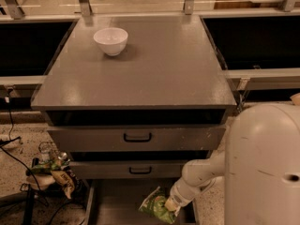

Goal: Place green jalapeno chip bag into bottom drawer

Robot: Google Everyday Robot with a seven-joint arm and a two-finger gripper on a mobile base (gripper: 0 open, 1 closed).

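Observation:
The green jalapeno chip bag (156, 206) hangs low over the right part of the open bottom drawer (115, 205), at the lower edge of the camera view. My gripper (169, 207) reaches down from the white arm on the right and is shut on the bag's right end. The bag is crinkly green with pale edges; I cannot tell whether it touches the drawer's grey floor. The drawer's far end lies under the cabinet and its near end is cut off by the lower edge of the view.
A white bowl (111, 41) stands at the back left of the grey cabinet top (154, 69). Two shut drawer fronts with black handles (137, 137) sit above the open drawer. Crumpled wrappers and cables (52, 175) lie on the floor at left. My white body (265, 168) fills the lower right.

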